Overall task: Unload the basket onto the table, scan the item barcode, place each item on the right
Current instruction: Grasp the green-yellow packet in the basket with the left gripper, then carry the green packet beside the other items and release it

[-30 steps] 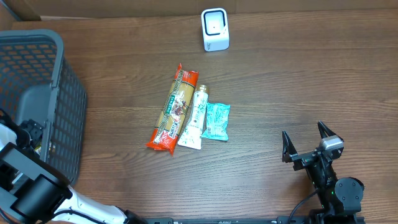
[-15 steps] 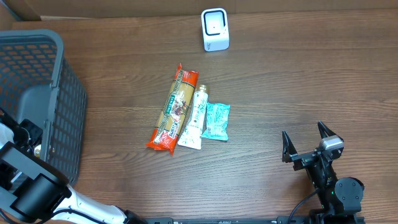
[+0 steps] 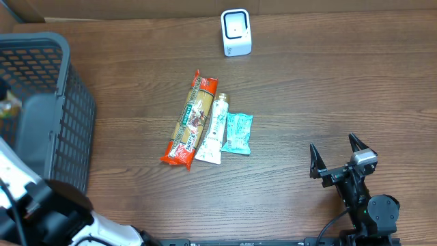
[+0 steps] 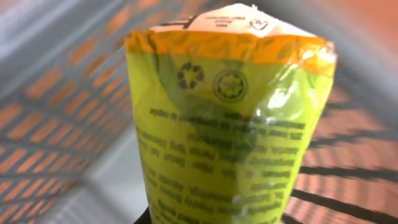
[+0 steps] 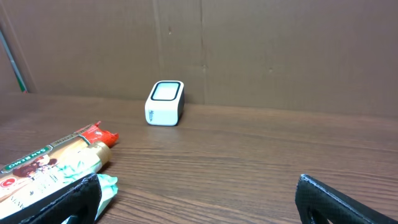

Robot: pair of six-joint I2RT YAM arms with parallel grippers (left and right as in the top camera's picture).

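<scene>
My left jaws are clenched on a yellow-green printed plastic packet (image 4: 230,124), with the mesh of the dark grey plastic basket (image 3: 65,102) behind it. My right jaws hang spread wide over the brown wooden tabletop (image 3: 307,89), well apart from the small white box-shaped scanner (image 3: 236,32).

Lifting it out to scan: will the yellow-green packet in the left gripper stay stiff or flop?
Likely floppy: the yellow-green packet looks like thin, creased film. Its glossy sheen suggests it could slip. It stands upright without drooping, so probably light.
</scene>
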